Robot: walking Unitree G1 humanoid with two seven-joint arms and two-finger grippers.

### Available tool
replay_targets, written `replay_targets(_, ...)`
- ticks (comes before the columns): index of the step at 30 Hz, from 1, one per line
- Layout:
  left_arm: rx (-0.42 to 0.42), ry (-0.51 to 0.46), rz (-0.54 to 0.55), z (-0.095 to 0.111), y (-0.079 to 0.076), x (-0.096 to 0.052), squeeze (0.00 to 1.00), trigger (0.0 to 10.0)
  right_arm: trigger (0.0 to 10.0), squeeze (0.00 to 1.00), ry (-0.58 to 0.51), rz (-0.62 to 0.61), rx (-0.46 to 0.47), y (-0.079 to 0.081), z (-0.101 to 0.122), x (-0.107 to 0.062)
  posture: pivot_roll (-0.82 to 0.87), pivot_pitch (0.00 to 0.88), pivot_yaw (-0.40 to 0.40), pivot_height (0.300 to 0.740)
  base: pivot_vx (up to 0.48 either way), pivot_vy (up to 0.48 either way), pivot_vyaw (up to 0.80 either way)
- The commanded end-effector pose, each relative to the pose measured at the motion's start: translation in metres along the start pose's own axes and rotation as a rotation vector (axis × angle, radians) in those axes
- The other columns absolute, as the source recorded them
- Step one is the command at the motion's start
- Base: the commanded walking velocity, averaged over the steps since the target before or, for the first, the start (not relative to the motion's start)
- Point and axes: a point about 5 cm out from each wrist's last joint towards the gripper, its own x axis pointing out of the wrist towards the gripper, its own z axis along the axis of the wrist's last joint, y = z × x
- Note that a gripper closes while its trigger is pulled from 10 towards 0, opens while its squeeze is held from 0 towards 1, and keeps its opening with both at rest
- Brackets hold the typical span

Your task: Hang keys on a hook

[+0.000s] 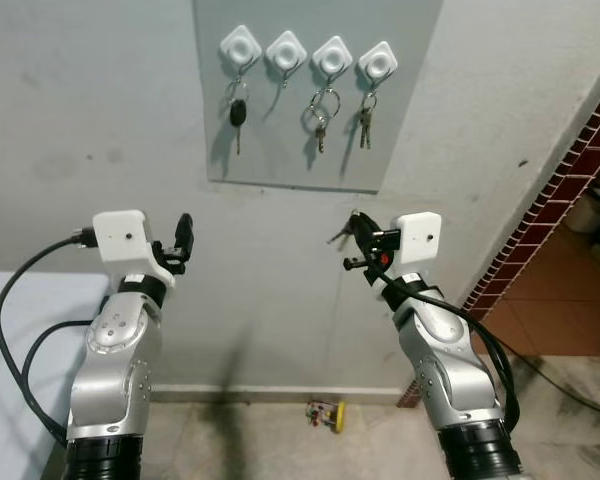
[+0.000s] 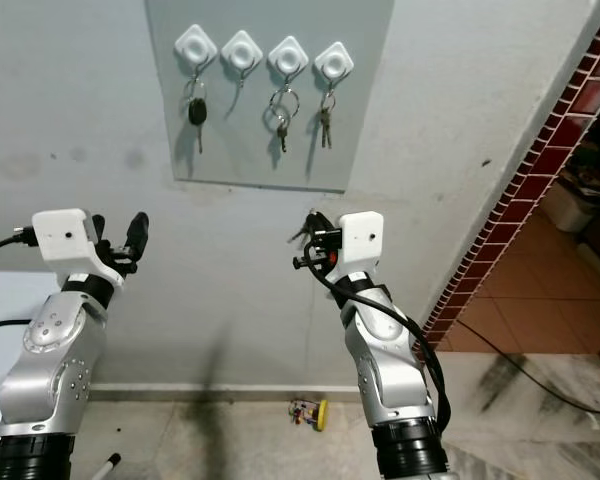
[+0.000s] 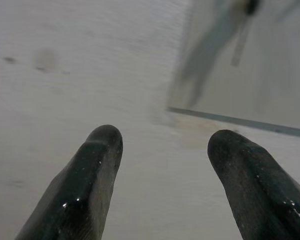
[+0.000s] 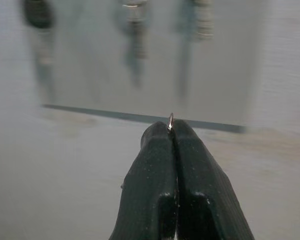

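Pinching key ring [image 4: 170,121] between right pincer [image 4: 172,131] tips, below hooks [image 1: 286,50].

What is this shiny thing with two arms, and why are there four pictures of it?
It is a robot that helps at home. The two top pictures come from cameras in its head, like eyes, looking at a wall. The two bottom pictures come from little cameras on its wrists, looking along its black fingers.

On the wall is a grey board with four white hooks. Three hooks already carry keys. The second hook from the left is bare.

The right gripper is pinched shut on a set of keys; in the right wrist picture a bit of metal ring pokes out between its fingers. The left gripper is open and holds nothing.

On the floor by the wall lies a small yellow object; I cannot tell what it is.
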Motion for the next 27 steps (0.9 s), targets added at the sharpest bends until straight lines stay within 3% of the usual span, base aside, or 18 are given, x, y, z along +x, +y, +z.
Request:
replay_targets(1, -0.016, -0.019, 0.008, 0.003, -0.006, 0.001, 0.00, 10.0, 10.0, 0.00, 0.021, -0.074, -0.011, -0.011, 0.001, -0.001, -0.11, 0.008, -0.029, 0.740, 0.000, 0.000, 0.00)
replay_targets(5, -0.008, -0.003, 0.028, 0.001, -0.008, 0.002, 0.00, 10.0, 10.0, 0.00, 0.101, -0.090, 0.031, -0.014, -0.006, 0.000, -0.11, 0.008, -0.030, 0.740, 0.000, 0.000, 0.00)
replay_targets(8, 0.002, 0.022, 0.063, 0.000, -0.007, 0.003, 0.00, 10.0, 10.0, 0.00, 0.167, -0.123, 0.012, -0.019, -0.010, 0.000, -0.11, 0.008, -0.030, 0.740, 0.000, 0.000, 0.00)
replay_targets(12, 0.004, 0.042, 0.109, 0.001, 0.000, 0.007, 0.00, 10.0, 10.0, 0.00, 0.073, 0.026, -0.102, -0.017, -0.002, -0.003, -0.11, 0.006, -0.024, 0.740, 0.000, 0.000, 0.00)
replay_targets(17, -0.090, 0.050, 0.043, 0.006, -0.004, 0.009, 0.00, 10.0, 10.0, 0.00, 0.053, 0.100, -0.101, -0.015, 0.005, 0.002, -0.11, 0.010, -0.019, 0.740, 0.000, 0.000, 0.00)
replay_targets(23, -0.032, 0.013, -0.027, 0.019, -0.013, 0.013, 0.00, 10.0, 10.0, 0.00, -0.023, 0.208, -0.099, -0.008, 0.028, 0.023, -0.11, 0.016, -0.014, 0.740, 0.000, 0.000, 0.00)
replay_targets(27, -0.073, 0.009, -0.084, 0.022, -0.018, 0.013, 0.00, 10.0, 10.0, 0.00, -0.064, 0.239, -0.098, -0.004, 0.040, 0.036, -0.11, 0.019, -0.012, 0.740, 0.000, 0.000, 0.00)
